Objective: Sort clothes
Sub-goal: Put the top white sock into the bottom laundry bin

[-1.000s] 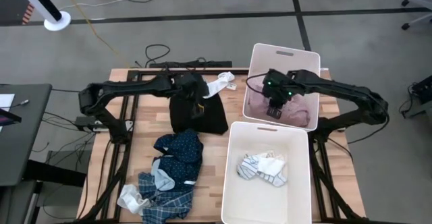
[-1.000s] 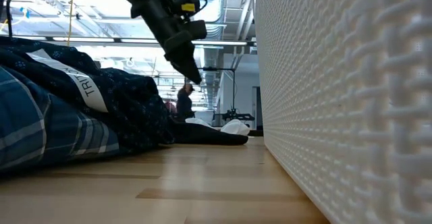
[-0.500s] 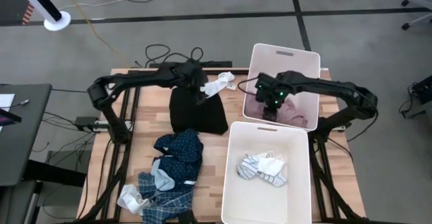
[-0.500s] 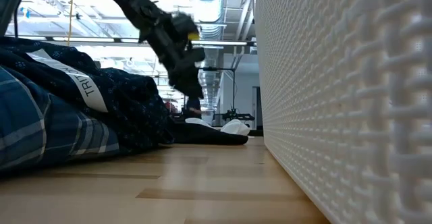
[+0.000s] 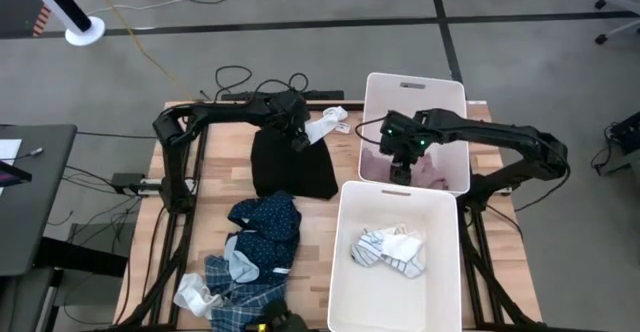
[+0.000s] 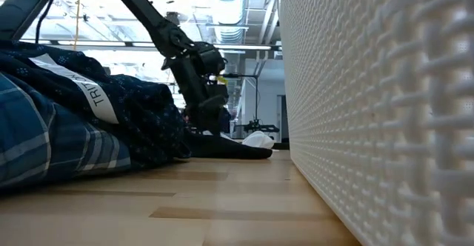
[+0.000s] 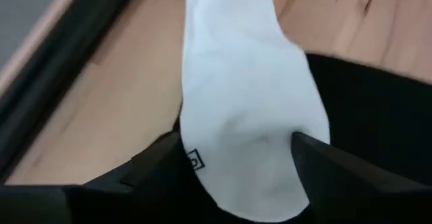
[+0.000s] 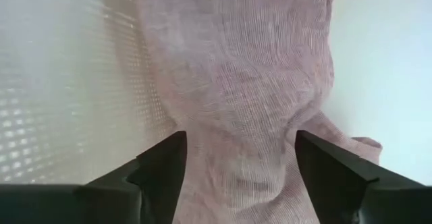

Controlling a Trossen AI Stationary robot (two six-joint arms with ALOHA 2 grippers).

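Left gripper reaches across the far side of the desk, its long dark arm stretched from the left edge and its fingers spread either side of a white sock without closing on it. That sock lies partly on bare wood and partly over the far edge of the black shirt, which is spread flat on the desk beside the far bin.

Right gripper is lowered into that far bin, its arm bent in from the right, its fingers parted around a hanging fold of the pink piece; whether they pinch the cloth cannot be told.

Only the high view shows the whole spread: the navy dotted piece and the blue plaid shirt heaped at the near left with a white sock beside them, and grey-striped socks lying in the near bin.

From desk level, the low view shows the left arm descending to the black shirt beyond the navy heap, with the near bin's wall filling the right side. The wrist views alone reveal the fingers' spacing.
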